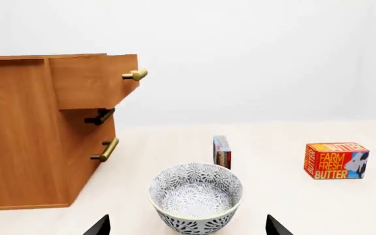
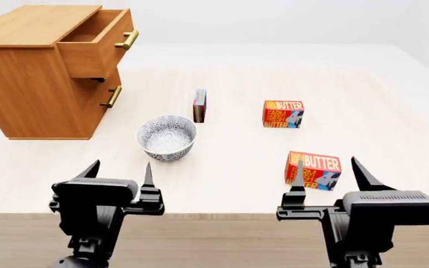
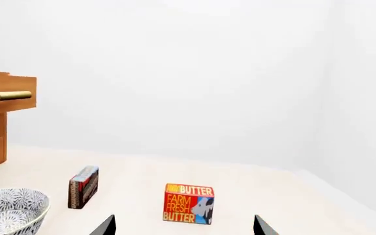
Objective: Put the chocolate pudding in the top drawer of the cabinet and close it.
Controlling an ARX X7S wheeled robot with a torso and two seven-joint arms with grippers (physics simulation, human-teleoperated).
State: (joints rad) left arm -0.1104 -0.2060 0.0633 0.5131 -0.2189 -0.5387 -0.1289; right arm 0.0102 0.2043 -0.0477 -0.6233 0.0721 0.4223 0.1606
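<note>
Progress: early | top drawer (image 2: 95, 42) open, looks empty | pudding (image 2: 199, 105) upright on bench (image 2: 229, 162), 12 o'clock of bowl (image 2: 167, 137) | L hand (image 2: 120, 172) & R hand (image 2: 329, 174) spread, holding nothing | you've left: grab pudding, drop in, shut.

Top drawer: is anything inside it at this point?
The top drawer of the cabinet is pulled open, and the visible part of its inside looks empty. Its front panel hides the front of the floor. The chocolate pudding stands on the table.
</note>
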